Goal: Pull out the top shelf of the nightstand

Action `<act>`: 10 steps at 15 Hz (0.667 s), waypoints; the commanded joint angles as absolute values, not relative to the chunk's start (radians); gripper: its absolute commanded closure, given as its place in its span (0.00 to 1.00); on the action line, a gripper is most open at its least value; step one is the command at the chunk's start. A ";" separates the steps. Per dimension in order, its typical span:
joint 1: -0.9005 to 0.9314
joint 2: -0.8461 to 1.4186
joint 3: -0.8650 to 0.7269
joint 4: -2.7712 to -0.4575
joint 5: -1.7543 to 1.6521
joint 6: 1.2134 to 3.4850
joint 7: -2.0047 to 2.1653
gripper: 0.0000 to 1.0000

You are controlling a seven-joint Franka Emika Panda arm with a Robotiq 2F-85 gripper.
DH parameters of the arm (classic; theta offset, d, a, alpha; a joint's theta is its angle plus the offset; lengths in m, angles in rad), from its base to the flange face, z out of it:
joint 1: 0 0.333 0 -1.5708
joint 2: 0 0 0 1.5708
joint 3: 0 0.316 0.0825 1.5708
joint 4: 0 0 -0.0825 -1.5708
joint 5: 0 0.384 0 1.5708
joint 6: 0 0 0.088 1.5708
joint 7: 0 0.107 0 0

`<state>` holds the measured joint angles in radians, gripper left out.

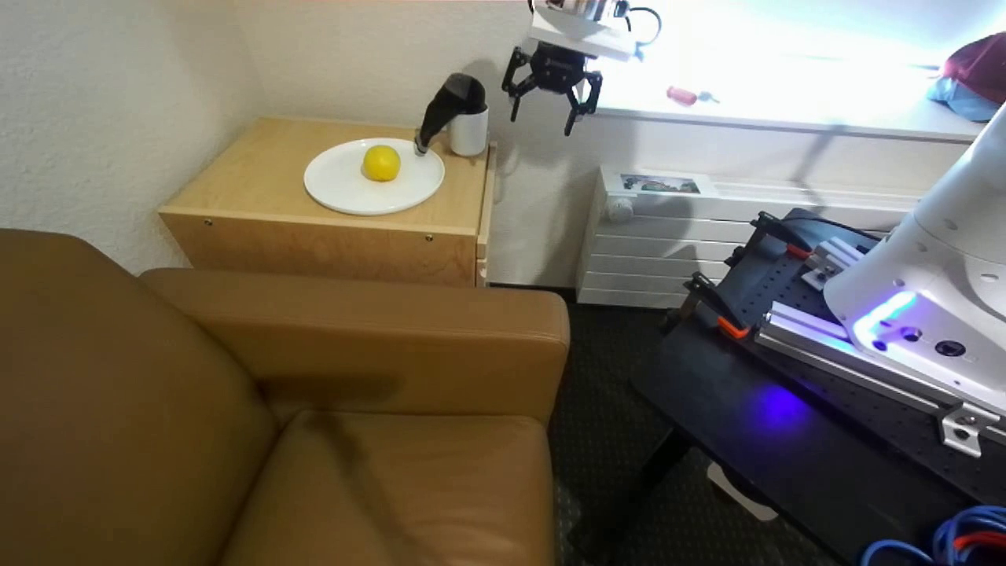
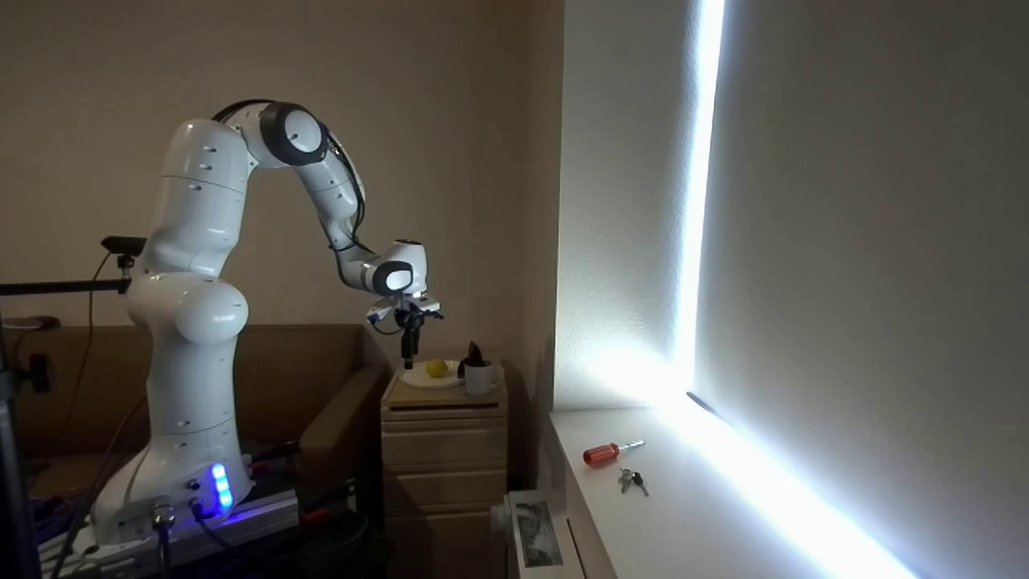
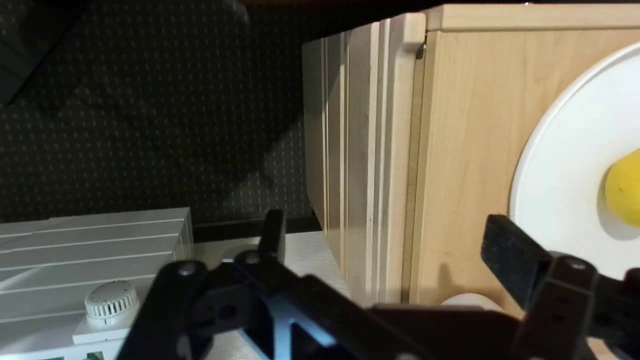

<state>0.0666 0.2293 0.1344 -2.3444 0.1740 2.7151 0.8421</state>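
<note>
The nightstand (image 1: pixel 259 169) is a light tan wooden cabinet beside the sofa; it also shows in an exterior view (image 2: pixel 444 450) and in the wrist view (image 3: pixel 465 150). The top shelf's front edge (image 3: pixel 401 125) runs along the top of the cabinet front, with a narrow dark gap between it and the top panel. This edge also shows in both exterior views (image 1: pixel 488 200) (image 2: pixel 442 413). The rest of the shelf is hidden inside. My gripper (image 1: pixel 542 124) is open and empty, pointing down, above and apart from the shelf edge. It shows in an exterior view (image 2: pixel 408 363) and the wrist view (image 3: pixel 387 222).
On the nightstand are a white plate (image 1: pixel 338 189) with a yellow ball-like fruit (image 1: pixel 382 163), and a white mug (image 1: pixel 469 132) with a dark object in it. The brown sofa arm (image 1: pixel 377 338) stands alongside. A white radiator (image 1: pixel 652 251) is below the windowsill (image 2: pixel 611 515).
</note>
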 commanded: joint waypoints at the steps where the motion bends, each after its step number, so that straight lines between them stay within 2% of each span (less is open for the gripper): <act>1: 0.100 0.246 0.101 -2.335 0.203 2.720 0.828 0.00; 3: 0.104 0.267 0.098 -2.319 0.210 2.723 0.828 0.00; 4: 0.156 0.260 0.030 -2.322 0.092 2.688 0.938 0.00; 10: 0.278 0.390 -0.091 -2.252 -0.151 2.749 1.205 0.00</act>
<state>0.2241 0.3130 -0.0467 -2.3020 -0.0887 2.7169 1.1072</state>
